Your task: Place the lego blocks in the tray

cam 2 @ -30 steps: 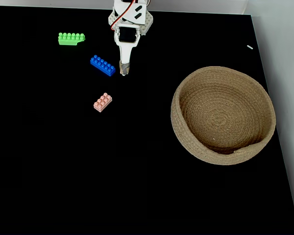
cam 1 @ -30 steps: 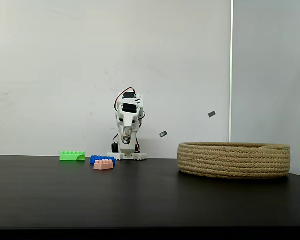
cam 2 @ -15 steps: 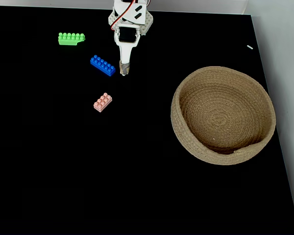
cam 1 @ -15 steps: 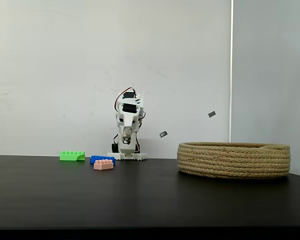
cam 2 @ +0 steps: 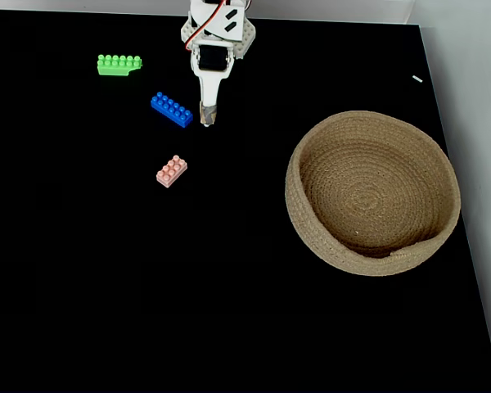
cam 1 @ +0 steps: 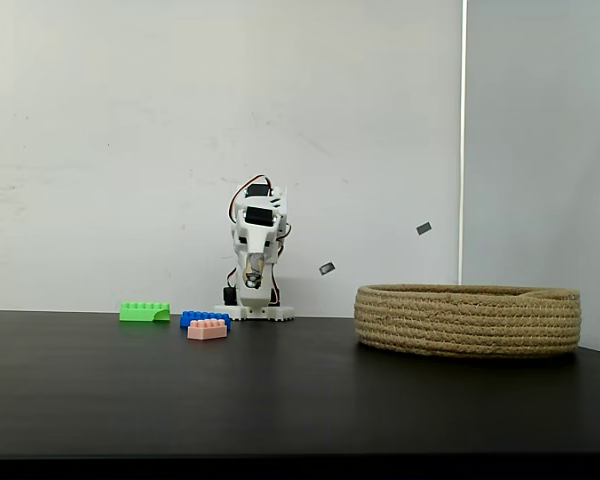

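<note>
The gripper (cam 2: 208, 117) hangs folded close to the arm's base, near the top centre of the frame in the view from above, its tip pointing down the picture toward the table. The fingers look drawn together with nothing between them, so I judge it clenched on nothing, though the tip is small and somewhat blurred. In the side-on fixed view the gripper (cam 1: 248, 282) sits low in front of the base, left of centre. This reads as a tucked posture, so no block appears to have been approached yet.

The blue block (cam 2: 171, 110) lies just left of the fingertip in the view from above, set diagonally and not touching it. It is the nearest piece and, in my judgement, the likeliest first pick. The pink block (cam 2: 171, 171) lies below it, nearer the middle of the frame, well apart. The green block (cam 2: 119, 64) sits in the upper left, level with the base.

The tray (cam 2: 315, 221) occupies the right half of the frame, empty, with one stretch of its rim sagging inward at the lower right.

Between blocks and tray the black table (cam 2: 229, 311) shows nothing that would obstruct a carry. The low rope wall (cam 1: 468, 322), seen side-on, must be cleared from above.
</note>
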You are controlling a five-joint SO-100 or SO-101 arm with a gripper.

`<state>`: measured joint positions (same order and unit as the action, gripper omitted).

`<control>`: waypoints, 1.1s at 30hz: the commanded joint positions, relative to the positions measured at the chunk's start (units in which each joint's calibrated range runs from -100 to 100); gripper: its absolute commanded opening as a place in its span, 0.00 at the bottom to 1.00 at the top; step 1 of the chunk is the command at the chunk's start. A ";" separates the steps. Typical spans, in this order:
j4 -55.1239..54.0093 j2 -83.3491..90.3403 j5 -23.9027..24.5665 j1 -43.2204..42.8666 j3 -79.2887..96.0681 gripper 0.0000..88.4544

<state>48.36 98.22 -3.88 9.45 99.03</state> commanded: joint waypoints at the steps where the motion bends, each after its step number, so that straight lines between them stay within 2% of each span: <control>1: -1.25 0.49 -0.10 0.20 0.97 0.01; 29: -2.08 0.49 0.29 0.12 0.97 0.01; 33: -0.92 0.49 1.03 0.03 -0.67 0.03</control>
<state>47.46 98.22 -3.44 9.45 99.03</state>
